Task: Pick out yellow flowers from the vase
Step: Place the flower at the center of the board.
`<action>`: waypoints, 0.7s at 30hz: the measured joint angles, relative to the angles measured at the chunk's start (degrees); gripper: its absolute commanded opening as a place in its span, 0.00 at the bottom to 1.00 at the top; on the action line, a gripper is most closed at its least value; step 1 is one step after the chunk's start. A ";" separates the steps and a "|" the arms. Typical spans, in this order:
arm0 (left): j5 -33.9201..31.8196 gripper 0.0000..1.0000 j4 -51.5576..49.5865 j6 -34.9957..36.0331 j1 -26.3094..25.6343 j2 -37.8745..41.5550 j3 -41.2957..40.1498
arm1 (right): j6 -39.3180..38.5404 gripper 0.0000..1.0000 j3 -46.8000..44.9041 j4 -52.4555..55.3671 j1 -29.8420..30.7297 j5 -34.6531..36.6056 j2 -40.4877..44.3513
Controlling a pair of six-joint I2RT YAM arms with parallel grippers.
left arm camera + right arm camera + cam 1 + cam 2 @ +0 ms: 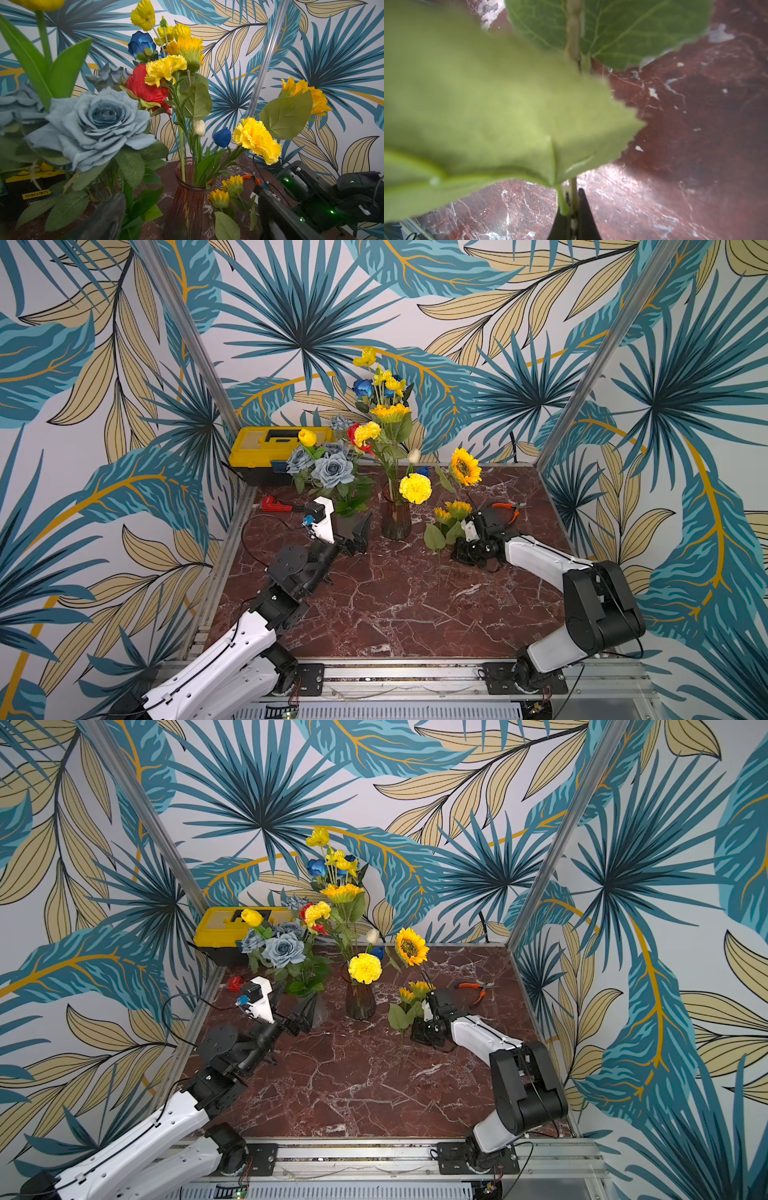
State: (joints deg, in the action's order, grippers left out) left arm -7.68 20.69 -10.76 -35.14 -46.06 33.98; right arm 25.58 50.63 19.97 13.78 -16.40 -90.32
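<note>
Backdrop: teal-and-tan leaf wallpaper (291,323) all round, red-brown marble tabletop (386,605) underneath.
Right claw: right gripper (572,214) pressed together on a green stem, pinching the sunflower sprig (456,510) low over the marble, just right of the amber vase (396,520).
Left claw: left gripper (360,536) spread wide, nothing in it, waiting just left of the vase and aimed at the bouquet.
Sprig: clear of the vase, leaves flopped across the right wrist view, stem tail trailing toward the near edge; touching the marble or not, cannot tell.
Yellows left in the vase: low pompom (414,488) drooping to the right, high pompom (366,433), tall sunflower (390,412), small-blossom spray (388,381) at the far top.
Yellow tulip (307,437): far left, up among the grey-blue roses (332,470), apart from the amber vase.
Step in hand: by the look of it, laying the sprig down on the right.
Doing it well: lower until stem and leaves lie flat, well apart from the vase, short of the orange pliers (508,510).
Release: open only once settled, then back out along the stem to avoid snagging a leaf.
Watch out: low pompom hanging close by; easy to brush and rock the narrow vase.
Next grab: probably best low on a stem, under the head, drawn straight up.
</note>
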 measured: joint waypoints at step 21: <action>-5.11 0.99 -8.72 -0.24 6.08 -1.07 10.71 | 1.01 0.35 2.62 2.89 0.00 -0.39 -4.22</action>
State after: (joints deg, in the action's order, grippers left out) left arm -12.80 11.97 -11.00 -29.06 -47.13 44.69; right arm 26.59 53.25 22.85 13.78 -16.80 -94.54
